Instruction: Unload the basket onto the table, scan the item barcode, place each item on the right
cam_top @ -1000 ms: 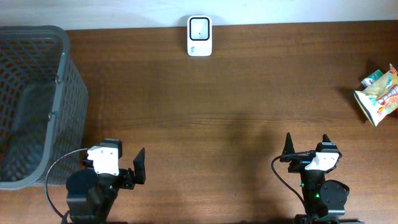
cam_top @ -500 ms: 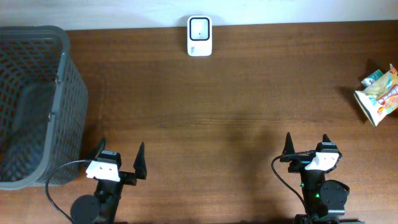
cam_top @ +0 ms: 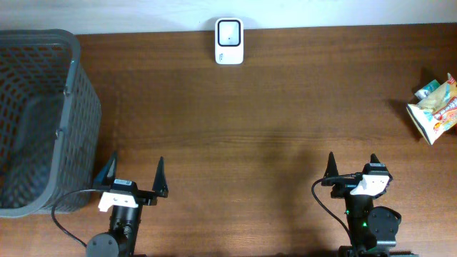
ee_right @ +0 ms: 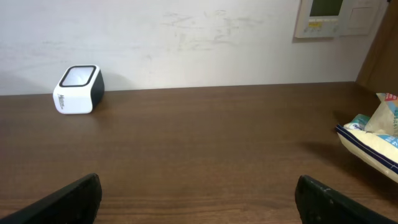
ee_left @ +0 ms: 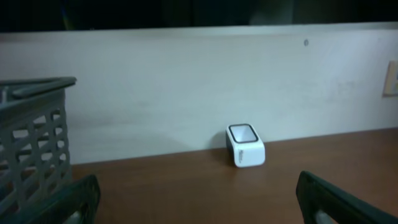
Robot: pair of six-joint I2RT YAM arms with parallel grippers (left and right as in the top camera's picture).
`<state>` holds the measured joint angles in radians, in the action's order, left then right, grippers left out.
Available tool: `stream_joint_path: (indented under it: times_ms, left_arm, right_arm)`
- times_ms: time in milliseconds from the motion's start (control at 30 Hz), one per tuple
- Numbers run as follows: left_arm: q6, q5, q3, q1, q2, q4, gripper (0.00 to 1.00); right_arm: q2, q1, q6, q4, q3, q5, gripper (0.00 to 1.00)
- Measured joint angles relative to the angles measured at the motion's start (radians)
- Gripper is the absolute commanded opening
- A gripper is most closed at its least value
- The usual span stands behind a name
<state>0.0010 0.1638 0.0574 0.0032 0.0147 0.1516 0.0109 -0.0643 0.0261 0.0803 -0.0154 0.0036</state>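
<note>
Scanner (cam_top: pixel 229 41) wht w/ blk rim — basket (cam_top: pixel 36 121) grey mesh — snack bag (cam_top: pixel 433 116) yellow — table (cam_top: pixel 285 107) brown.

Overhead downward; both wrists low toward scanner (cam_top: pixel 229 41)

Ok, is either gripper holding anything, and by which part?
Nothing is held. The left gripper and right gripper are both open and empty; the snack bag lies untouched, far off to the right.

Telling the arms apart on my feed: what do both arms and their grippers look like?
The left gripper and right gripper match: pointed black fingers, a white block behind them, black arm bodies. A thin black cable loops beside each. A small green light shows on the right arm's base.
</note>
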Motion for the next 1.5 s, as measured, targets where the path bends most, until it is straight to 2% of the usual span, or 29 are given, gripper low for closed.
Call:
stream_joint_path:
  times_ms: [300, 733, 1500]
  left_arm:
    - [-0.005, -0.051, -0.043, 0.0, 0.0, 0.031, 0.99]
    - [-0.073, -0.114, -0.044, 0.0, 0.0, -0.227, 0.99]
    - [-0.072, -0.139, -0.044, 0.0, 0.0, -0.232, 0.99]
  right_arm:
    - [0.0, 0.0, 0.0, 0.0, 0.0, 0.0, 0.99]
    - [0.0, 0.0, 0.0, 0.0, 0.0, 0.0, 0.99]
    - [0.0, 0.0, 0.0, 0.0, 0.0, 0.0, 0.99]
